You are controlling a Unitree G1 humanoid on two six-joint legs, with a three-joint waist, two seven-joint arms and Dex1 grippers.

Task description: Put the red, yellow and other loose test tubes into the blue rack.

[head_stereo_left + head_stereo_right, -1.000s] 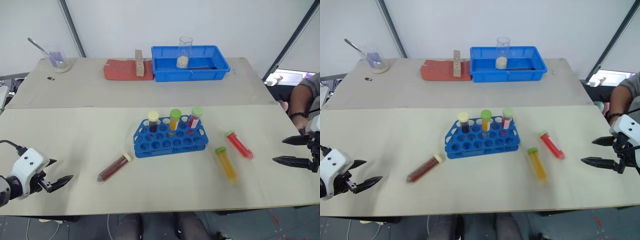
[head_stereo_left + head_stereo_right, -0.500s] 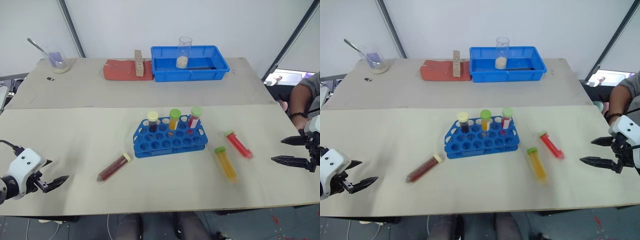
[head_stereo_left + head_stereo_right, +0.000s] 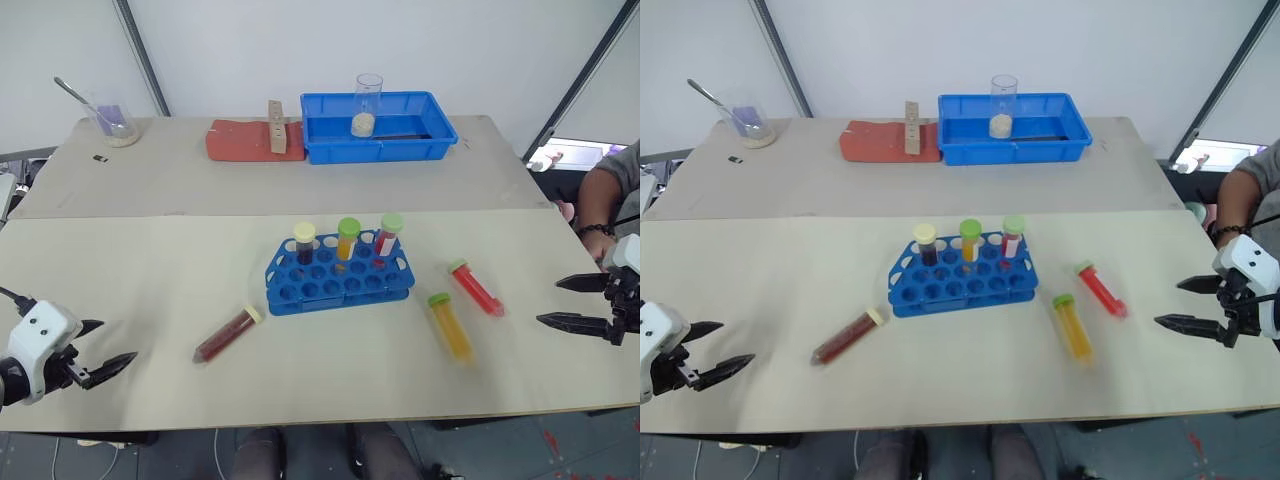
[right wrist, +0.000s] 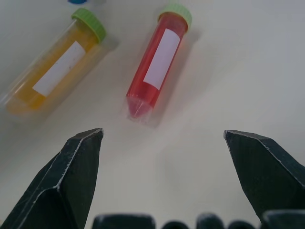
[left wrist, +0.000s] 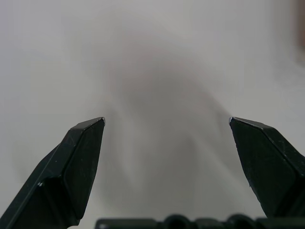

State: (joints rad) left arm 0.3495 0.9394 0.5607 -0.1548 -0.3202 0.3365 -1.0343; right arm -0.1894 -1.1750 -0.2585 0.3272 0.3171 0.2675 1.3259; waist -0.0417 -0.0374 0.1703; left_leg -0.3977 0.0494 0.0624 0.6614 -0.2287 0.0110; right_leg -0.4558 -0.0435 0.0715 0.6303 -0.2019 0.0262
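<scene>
Blue rack [image 3: 339, 277] mid-table, three capped tubes upright in its back row. Red tube [image 3: 477, 288] and yellow tube [image 3: 451, 326], both green-capped, flat on table right of rack; dark red tube [image 3: 228, 334] flat to its left. Right gripper [image 3: 574, 303] near red tube, fingers spread wide, empty. Left gripper [image 3: 107, 346] at table's left edge, likewise wide open, holding nothing

Three tubes [image 3: 346, 240] stand in the rack's [image 3: 340, 283] back row. Left of the rack lies one tube [image 3: 228, 334]; right of it lie two tubes [image 3: 463, 310].
</scene>
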